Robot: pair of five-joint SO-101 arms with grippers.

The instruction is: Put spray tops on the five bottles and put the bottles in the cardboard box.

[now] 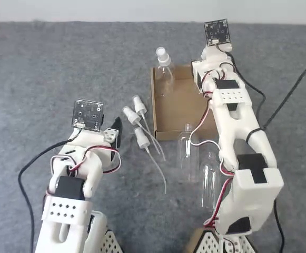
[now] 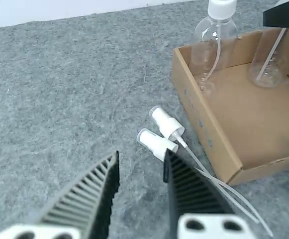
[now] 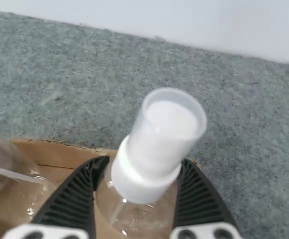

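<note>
Right claw (image 3: 143, 164) is squeezing a capped bottle (image 3: 166, 124) standing in the cardboard box (image 1: 180, 108).
Left claw (image 2: 141, 158) is hanging spread apart over the grey surface (image 1: 47, 68), just beside the loose spray tops (image 2: 159, 134) (three of them); two bare bottles (image 1: 188, 150) are lying near the box.

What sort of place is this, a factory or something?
More likely a robotics lab bench: two white arms on a grey felt-covered table, with a box, clear bottles and loose spray tops laid out as a practice task.
</note>
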